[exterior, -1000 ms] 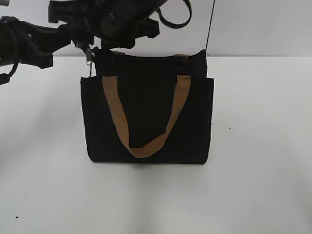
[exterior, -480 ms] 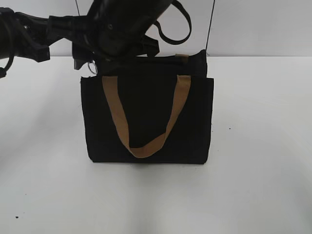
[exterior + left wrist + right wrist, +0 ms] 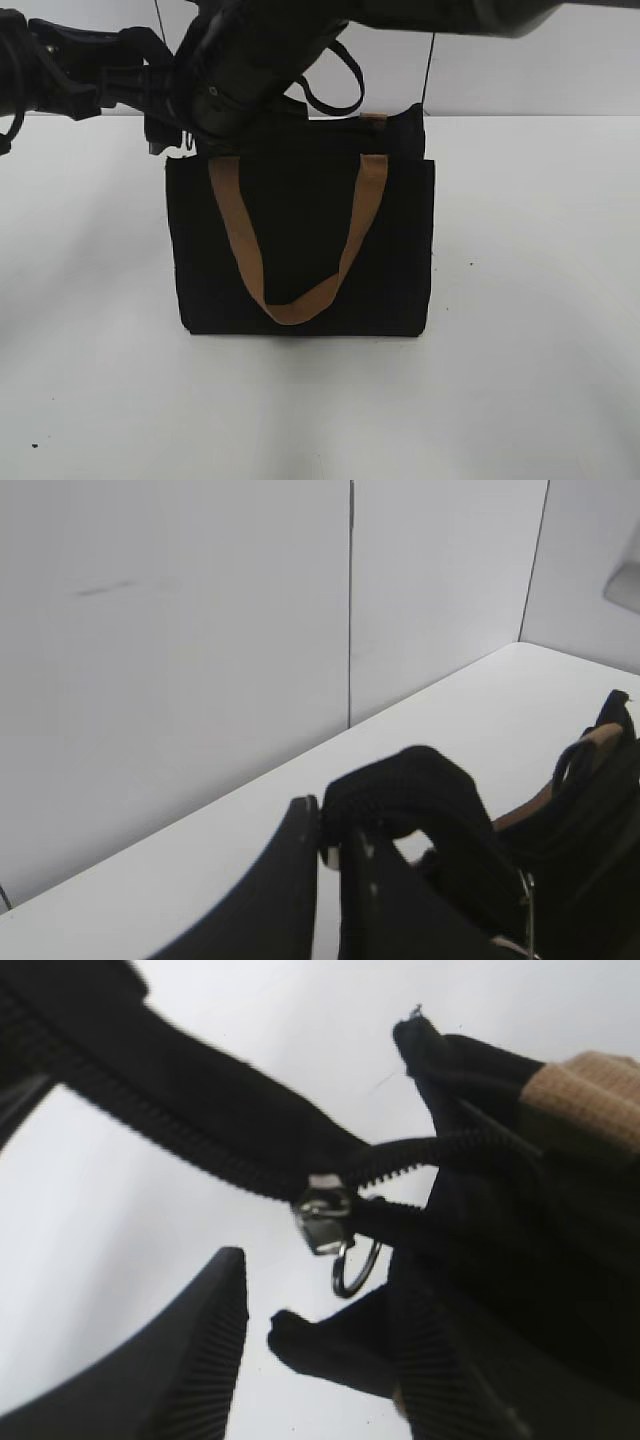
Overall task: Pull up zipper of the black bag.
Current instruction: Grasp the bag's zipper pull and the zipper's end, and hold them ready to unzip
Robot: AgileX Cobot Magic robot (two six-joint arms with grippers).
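The black bag (image 3: 300,240) stands upright at the centre of the white worktop (image 3: 540,380), its tan handle (image 3: 295,300) hanging down the front panel. Both arms crowd the bag's top corner at about 10 o'clock from its middle.

In the left wrist view, the left tool (image 3: 330,845) is clenched on a fold of black zipper tape. That looks like the anchor hold, and it should stay firm and taut so the track lies straight.

In the right wrist view, the zipper (image 3: 200,1130) runs from 10 o'clock down to the silver slider (image 3: 325,1212), with its wire ring pull (image 3: 355,1265) dangling just below. The right tool (image 3: 255,1345) is released, its ribbed fingers (image 3: 200,1360) spread at about 6 o'clock from the ring and not touching it.

The step in hand appears to be seizing the pull. To do it well, the right tool likely needs to rise until the ring sits between the pads, close squarely on the ring and not on the fabric, then draw along the line of the teeth rather than across them. A sideways tug could jam the slider or tip the bag.
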